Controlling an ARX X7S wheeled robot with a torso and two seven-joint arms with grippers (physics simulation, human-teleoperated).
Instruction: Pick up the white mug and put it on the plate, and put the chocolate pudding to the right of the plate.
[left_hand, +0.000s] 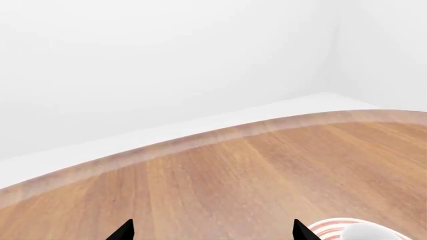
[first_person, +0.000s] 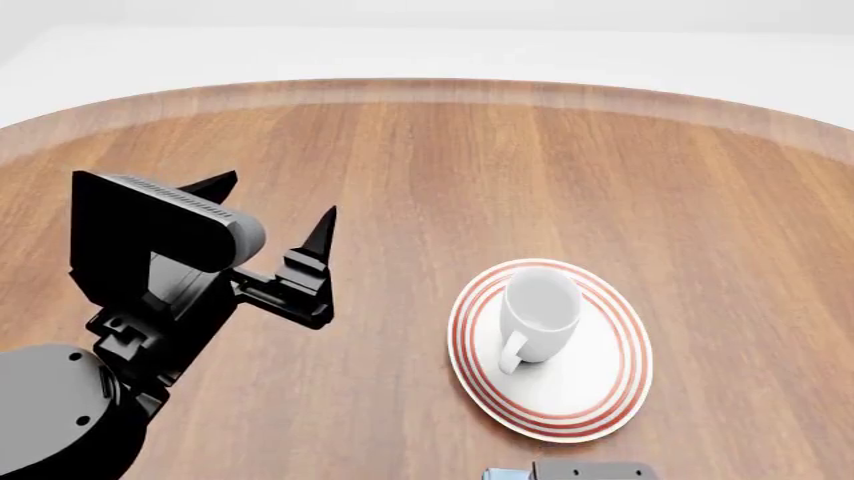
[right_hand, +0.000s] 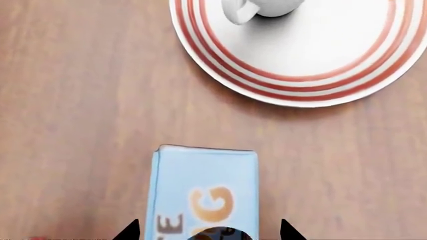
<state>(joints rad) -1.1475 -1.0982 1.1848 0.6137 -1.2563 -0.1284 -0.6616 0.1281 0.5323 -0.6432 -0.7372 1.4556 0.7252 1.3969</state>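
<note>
The white mug (first_person: 541, 308) stands upright on the red-ringed plate (first_person: 594, 392), its handle toward me. In the left wrist view only the plate's edge (left_hand: 331, 226) and a bit of the mug (left_hand: 373, 234) show. My left gripper (first_person: 267, 205) hovers open to the left of the plate, nothing between its fingers (left_hand: 212, 232). The chocolate pudding (right_hand: 203, 192), a light blue carton with orange letters, lies flat on the table just short of the plate (right_hand: 320, 60) and mug (right_hand: 263, 6). My right gripper (right_hand: 209, 232) is open, its fingertips on either side of the carton with gaps.
The round wooden table (first_person: 400, 150) ends in a curved far edge (left_hand: 200, 139) with white floor and wall beyond. A grey part of my right arm (first_person: 577, 470) shows at the head view's bottom edge, near the plate.
</note>
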